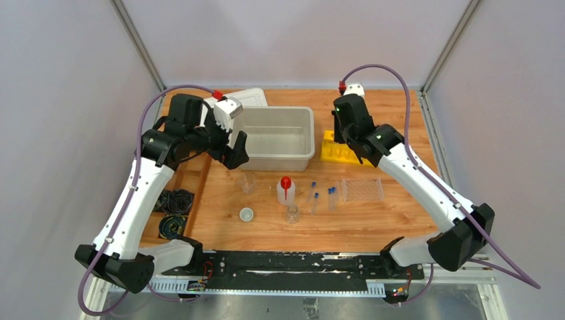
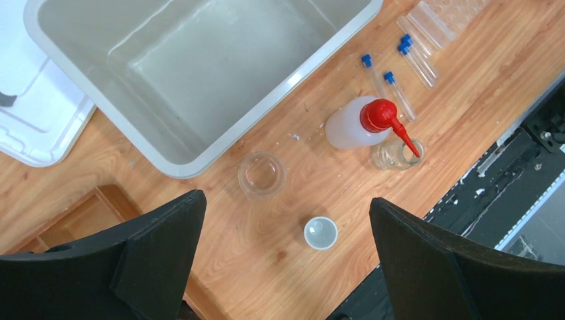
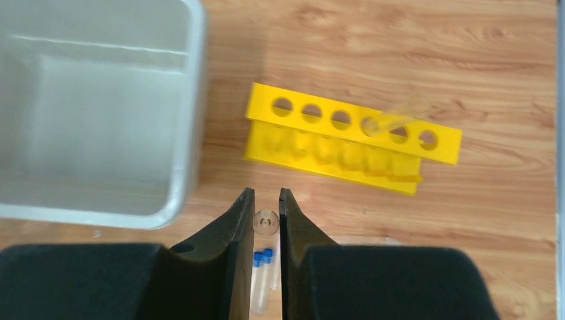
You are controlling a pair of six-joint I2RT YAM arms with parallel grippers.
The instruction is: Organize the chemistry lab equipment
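1. Right end effector (image 3: 266, 195): pinched narrow on what looks like a clear tube (image 3: 266, 222), seen end-on between the fingertips. Thin hold on a smooth wall, so could slip or swing off vertical.
2. Just ahead of it, yellow rack (image 3: 353, 143), with a tilted tube (image 3: 398, 115) leaning in one hole. Could miss a free hole, catch the rim, knock the leaning one, or shove the light rack along the worktop (image 3: 400, 40).
3. Ahead and left, grey bin (image 3: 100, 113). Near enough to clip on a sideways swing.
4. Left end effector (image 2: 285, 200): spread wide, holding nothing. Directly beneath, beaker (image 2: 260, 175) and cup (image 2: 320, 233). Farther out, bottle (image 2: 353, 123) with flask (image 2: 398, 153) just beside. Could topple the crowded pieces on a careless descent.
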